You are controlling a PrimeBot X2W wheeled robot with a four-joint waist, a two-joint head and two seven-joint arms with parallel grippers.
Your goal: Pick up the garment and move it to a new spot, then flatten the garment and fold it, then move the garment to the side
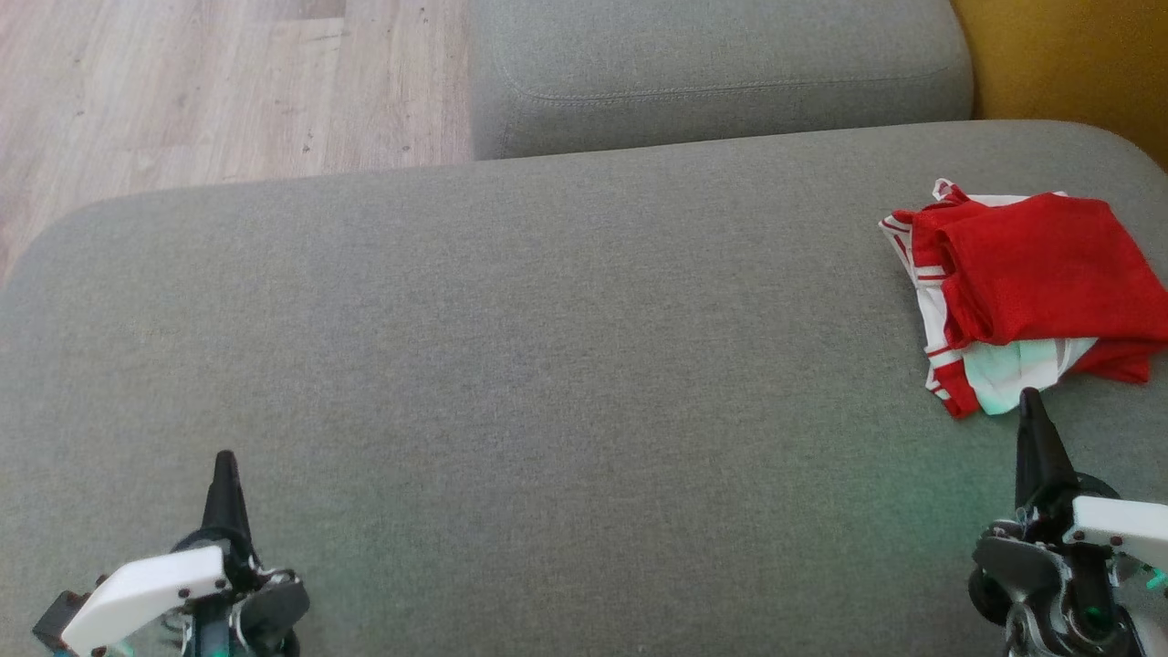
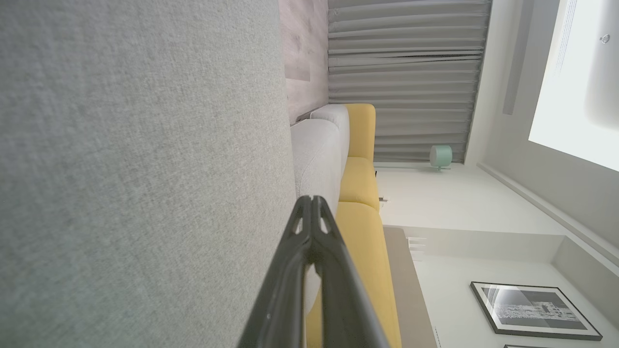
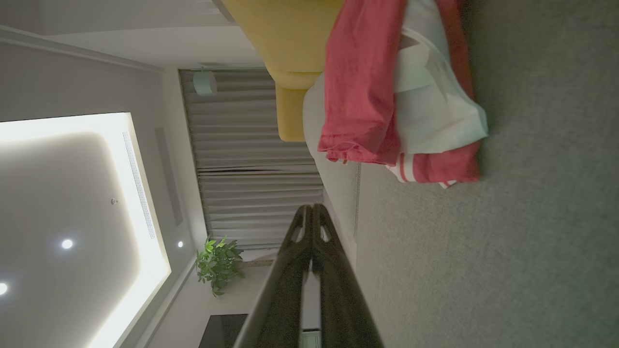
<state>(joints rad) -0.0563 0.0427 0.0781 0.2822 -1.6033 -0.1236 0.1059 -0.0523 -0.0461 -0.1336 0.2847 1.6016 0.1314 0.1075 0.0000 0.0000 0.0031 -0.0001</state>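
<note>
now the garment (image 1: 1031,292) is lying folded at the cushion's (image 1: 547,365) right edge; both the left gripper (image 1: 224,461) and right gripper (image 1: 1029,398) are sitting closed, holding nothing. a careless pinch may be dragging it off.

1. Sofa cushion (image 1: 547,365): grey woven cloth, matt, coarse weave.
2. Garment (image 1: 1049,274), 3 o'clock: thin red cloth, white striped trim, soft, matt.
3. Floor (image 1: 182,82), 11 o'clock: pale wood grain, satin.
4. Left gripper (image 1: 224,465): dark smooth fingers, white plastic shell.

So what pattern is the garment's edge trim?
Red and white stripes, on the red fabric garment; head view shows it best.
</note>
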